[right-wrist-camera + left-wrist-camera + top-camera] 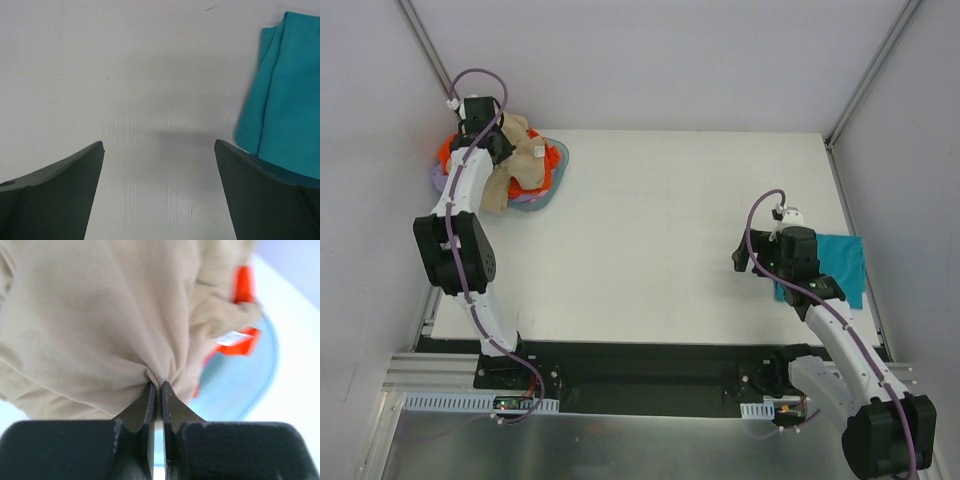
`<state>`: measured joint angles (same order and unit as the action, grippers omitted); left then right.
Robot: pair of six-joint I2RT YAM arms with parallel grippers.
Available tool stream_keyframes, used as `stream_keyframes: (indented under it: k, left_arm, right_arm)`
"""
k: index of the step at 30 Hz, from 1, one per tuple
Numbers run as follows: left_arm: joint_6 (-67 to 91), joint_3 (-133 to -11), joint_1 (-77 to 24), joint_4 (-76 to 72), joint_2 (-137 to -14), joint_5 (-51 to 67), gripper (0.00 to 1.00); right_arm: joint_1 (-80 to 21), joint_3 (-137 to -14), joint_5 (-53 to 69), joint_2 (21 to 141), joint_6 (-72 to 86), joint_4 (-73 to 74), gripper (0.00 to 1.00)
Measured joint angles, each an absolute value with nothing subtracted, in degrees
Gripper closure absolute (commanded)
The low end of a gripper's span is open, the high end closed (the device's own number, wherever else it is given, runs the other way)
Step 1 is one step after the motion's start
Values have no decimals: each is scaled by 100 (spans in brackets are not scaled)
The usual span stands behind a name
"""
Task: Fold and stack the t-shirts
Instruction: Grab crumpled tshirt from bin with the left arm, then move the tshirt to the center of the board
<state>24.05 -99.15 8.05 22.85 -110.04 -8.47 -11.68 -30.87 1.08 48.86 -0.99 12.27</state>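
- The left fingers (145, 412) are clamped together on a pinch of the tan t-shirt (100, 315), which bunches straight ahead of their tips, above the basin (240, 385).
- The right fingers (60, 190) stand wide apart, holding nothing. The folded teal t-shirt (285, 100) lies just to their right.
- The white counter (125, 75) between the arms is probably where the shirt gets spread.

A robotics lab test cell — bare, purpose-built. A white table (670, 240) sits boxed in by pale panels (650, 60) and aluminium struts (428, 45), a black mounting rail (640, 378) along its near edge.
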Motion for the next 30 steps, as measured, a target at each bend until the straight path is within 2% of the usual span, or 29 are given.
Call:
stream_keyframes:
  k: [16, 30]
  left_arm:
    - [1813, -9699, -1096, 1660, -7518, -615, 100]
    - [1870, -10248, -2915, 1649, -7083, 939, 100]
  right_arm:
    - [-1168, -3083, 867, 3916, -110, 1177, 3]
    - [-1168, -3083, 1109, 2985, -84, 1420, 3]
